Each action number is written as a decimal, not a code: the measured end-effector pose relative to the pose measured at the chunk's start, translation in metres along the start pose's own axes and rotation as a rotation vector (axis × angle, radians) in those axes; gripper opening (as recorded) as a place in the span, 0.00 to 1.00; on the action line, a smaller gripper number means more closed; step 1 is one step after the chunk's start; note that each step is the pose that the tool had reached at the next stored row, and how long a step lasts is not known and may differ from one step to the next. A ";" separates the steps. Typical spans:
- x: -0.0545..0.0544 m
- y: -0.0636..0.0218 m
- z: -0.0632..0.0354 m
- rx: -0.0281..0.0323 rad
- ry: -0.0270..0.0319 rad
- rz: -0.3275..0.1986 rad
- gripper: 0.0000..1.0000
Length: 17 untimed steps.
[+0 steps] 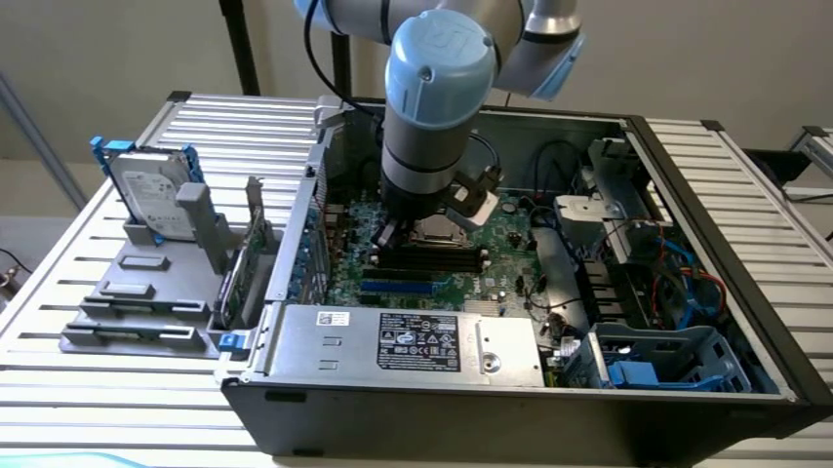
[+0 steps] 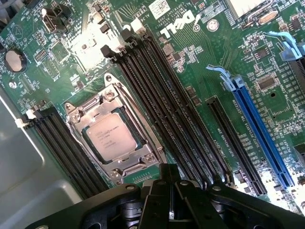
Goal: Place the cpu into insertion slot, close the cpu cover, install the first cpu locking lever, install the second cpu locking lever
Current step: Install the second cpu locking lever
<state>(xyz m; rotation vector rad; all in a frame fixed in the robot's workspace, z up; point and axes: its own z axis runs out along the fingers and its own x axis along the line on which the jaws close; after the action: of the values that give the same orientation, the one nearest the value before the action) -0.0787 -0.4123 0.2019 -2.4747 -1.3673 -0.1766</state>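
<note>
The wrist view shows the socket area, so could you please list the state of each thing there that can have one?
cpu: seated flat in the socket.
cpu cover: closed down around the chip.
gripper: shut, holding nothing, above the board beside the socket.
memory slots: all unfilled.
blue card slot: unfilled.

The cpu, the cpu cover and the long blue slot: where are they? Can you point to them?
cpu [image 2: 110, 137], wrist view, middle of its silvery top.
cpu cover [image 2: 93, 106], wrist view, the frame's bar beside the chip.
long blue slot [image 2: 259, 134], wrist view, halfway along its blue body.
</note>
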 end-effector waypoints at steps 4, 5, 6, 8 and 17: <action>0.000 0.0000 0.0010 0.0000 0.0000 0.000 0.11; 0.000 -0.0001 0.0012 0.0000 0.0000 0.000 0.11; 0.000 -0.0001 0.0015 0.0000 0.0002 0.000 0.11; 0.001 -0.0004 0.0020 0.0000 0.0001 0.000 0.11; 0.002 -0.0012 0.0041 0.0000 -0.0001 0.000 0.11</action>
<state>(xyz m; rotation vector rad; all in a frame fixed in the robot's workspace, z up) -0.0787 -0.4087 0.1988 -2.4748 -1.3673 -0.1765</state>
